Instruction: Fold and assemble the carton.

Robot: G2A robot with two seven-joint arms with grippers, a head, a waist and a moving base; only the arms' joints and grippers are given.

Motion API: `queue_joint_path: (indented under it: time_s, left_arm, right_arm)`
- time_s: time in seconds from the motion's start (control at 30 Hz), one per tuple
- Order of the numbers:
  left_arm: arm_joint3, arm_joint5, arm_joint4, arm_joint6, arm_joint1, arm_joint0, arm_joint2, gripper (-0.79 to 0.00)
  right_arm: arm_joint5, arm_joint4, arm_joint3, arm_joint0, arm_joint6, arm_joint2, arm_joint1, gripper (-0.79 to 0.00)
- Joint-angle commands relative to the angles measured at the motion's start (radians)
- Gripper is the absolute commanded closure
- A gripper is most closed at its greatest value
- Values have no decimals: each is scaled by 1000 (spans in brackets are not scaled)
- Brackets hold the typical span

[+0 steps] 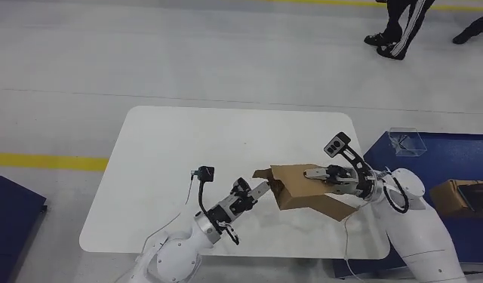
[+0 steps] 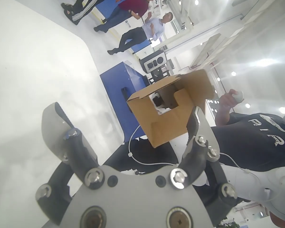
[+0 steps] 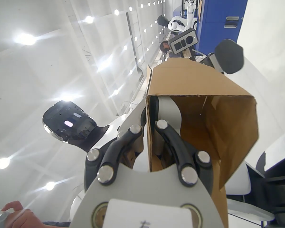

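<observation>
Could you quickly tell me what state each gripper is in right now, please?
Left gripper: open, holding nothing, facing the carton.
Right gripper: closed on one wall of the carton.

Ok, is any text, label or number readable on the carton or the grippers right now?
carton: plain brown on every face shown, no print.
white label on the base of the right gripper: cut off at the picture's edge, unreadable.
left gripper: bare metal, no markings.

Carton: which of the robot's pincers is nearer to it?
Right. The right pincer is shut on a wall of the carton; the left pincer hangs open at its other end, whether touching I cannot tell.
</observation>
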Motion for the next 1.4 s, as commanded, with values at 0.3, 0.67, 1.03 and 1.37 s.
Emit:
queue_joint_path:
  time_s: [0.3,0.67,1.03,1.37]
  left_arm:
    - [-2,12,52,21,-2,9,13,-785]
    - [53,43,70,1,-12,-38,54,-785]
    - [45,-29,98,45,-15,-29,58,-785]
    - [-66,-131,122,113,7,91,-51,-785]
  right_arm:
    - [-12,-51,-36,-17,3,-28,0,0]
    - [20,7,-29,-16,26,-31,-2,0]
    - [114,93,36,10,17,-70,-13,0]
    - [287,250,176,75,91,-122,-30,0]
